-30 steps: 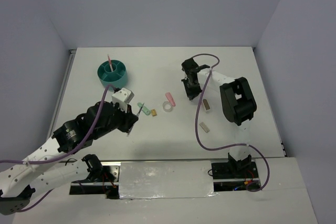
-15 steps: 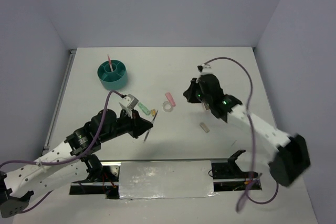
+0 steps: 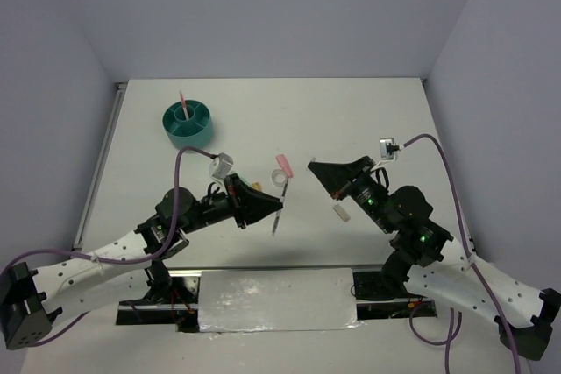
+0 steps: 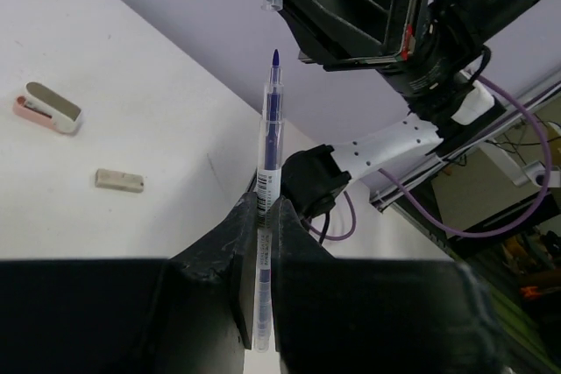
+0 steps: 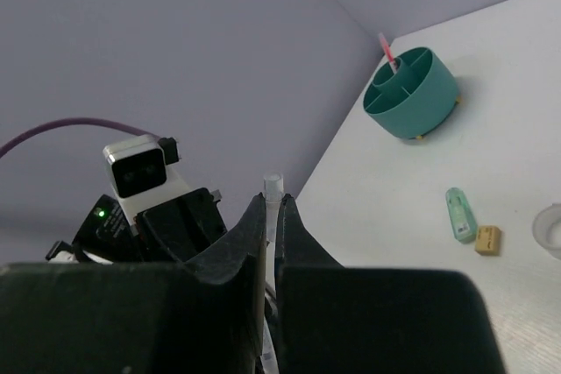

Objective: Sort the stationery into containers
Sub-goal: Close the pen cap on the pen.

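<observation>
So, we've got the left gripper (image 4: 260,208) clamped snug on a thin pen (image 4: 270,120). It has a clear barrel, a blue tip and a barcode label near the fingers, and it's held up off the surface (image 3: 368,120) around the middle. The right gripper (image 5: 273,203) is pinched on a slim clear tube (image 5: 273,183) that looks like a pen cap to us. It hangs just across from the pen tip, not touching it.

The round teal organizer (image 3: 188,126) sits far left on the surface, with a pink pen (image 3: 182,101) standing in its centre cup. Loose between the arms lie a pink block (image 3: 283,165), a white tape ring (image 3: 280,178) and a beige block (image 3: 341,212). The right wrist view also shows a mint-green block (image 5: 458,214) with a small tan block (image 5: 487,239) just beside it.
</observation>
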Controlling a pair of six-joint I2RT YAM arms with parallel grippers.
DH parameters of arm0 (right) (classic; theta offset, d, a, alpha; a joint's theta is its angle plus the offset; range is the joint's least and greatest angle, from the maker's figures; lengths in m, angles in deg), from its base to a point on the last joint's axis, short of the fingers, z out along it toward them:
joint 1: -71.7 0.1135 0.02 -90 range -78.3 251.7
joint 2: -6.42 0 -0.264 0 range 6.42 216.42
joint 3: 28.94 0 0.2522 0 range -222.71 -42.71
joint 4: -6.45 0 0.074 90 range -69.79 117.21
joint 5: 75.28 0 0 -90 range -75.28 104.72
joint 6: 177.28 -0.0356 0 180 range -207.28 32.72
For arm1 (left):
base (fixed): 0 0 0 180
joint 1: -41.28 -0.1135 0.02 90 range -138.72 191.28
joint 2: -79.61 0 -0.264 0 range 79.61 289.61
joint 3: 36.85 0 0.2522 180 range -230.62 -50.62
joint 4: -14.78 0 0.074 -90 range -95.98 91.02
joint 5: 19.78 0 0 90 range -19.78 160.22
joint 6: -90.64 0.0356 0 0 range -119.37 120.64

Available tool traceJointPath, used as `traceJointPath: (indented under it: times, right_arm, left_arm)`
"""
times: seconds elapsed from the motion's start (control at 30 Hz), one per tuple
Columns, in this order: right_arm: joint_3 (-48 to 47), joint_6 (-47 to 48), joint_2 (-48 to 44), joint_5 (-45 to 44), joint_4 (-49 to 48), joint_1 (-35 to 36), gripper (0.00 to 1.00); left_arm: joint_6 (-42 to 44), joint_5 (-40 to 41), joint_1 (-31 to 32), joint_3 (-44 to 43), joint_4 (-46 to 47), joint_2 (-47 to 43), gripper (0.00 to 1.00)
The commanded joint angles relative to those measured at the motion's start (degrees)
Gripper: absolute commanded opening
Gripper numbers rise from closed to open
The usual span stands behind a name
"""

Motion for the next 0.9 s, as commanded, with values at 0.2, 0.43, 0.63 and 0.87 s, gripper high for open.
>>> traceJointPath:
  times: [0.2, 0.43, 0.63, 0.87]
  right_arm:
    - [-1.4, 3.2, 3.3, 8.8, -11.3, 1.3, 0.0]
    - [-2.3, 4.4, 6.4, 9.5, -11.6, 2.5, 0.0]
    - [-3.0, 5.2, 6.2, 10.2, -11.6, 3.0, 0.0]
    - [-4.8, 6.9, 5.3, 8.8, -9.5, 3.0, 0.0]
  left_arm:
    - [-1.3, -2.0, 0.4, -1.0, 8.2, 1.2, 0.0]
    - [-0.6, -1.6, 0.4, -1.1, 7.7, 1.0, 0.0]
    - [-0.8, -1.2, 0.4, -0.4, 7.7, 1.5, 0.0]
    - [-1.0, -1.6, 0.4, 0.7, 8.2, 1.5, 0.0]
